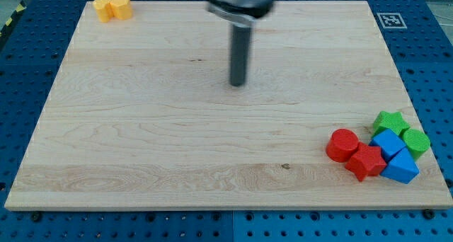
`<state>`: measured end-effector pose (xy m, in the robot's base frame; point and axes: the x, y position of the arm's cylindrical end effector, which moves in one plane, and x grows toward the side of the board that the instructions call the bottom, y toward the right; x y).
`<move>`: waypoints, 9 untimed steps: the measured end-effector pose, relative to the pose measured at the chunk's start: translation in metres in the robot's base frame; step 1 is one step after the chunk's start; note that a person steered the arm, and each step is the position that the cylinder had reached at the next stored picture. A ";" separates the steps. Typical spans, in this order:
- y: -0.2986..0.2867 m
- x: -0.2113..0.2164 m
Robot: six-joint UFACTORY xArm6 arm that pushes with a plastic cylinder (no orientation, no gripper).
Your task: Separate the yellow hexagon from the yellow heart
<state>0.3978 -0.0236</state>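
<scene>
yellow hexagon (122, 6) touching yellow heart (104, 9), side by side, my tip (237, 84) well apart

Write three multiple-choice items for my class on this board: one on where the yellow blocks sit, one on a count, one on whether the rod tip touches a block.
1. Where are the yellow blocks?
A. the view's top left
B. the view's bottom right
C. centre

2. How many red blocks?
A. one
B. two
C. four

3. My tip is:
A. pressing a yellow block
B. among the blue blocks
C. touching no block

Key: 1 A, the yellow heart and yellow hexagon touch there. 2 B, a red cylinder and a red star. 3 C, my tip stands on bare board.
</scene>
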 end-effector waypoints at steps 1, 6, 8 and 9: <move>-0.098 -0.044; -0.273 -0.207; -0.244 -0.205; -0.213 -0.200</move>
<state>0.1974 -0.2362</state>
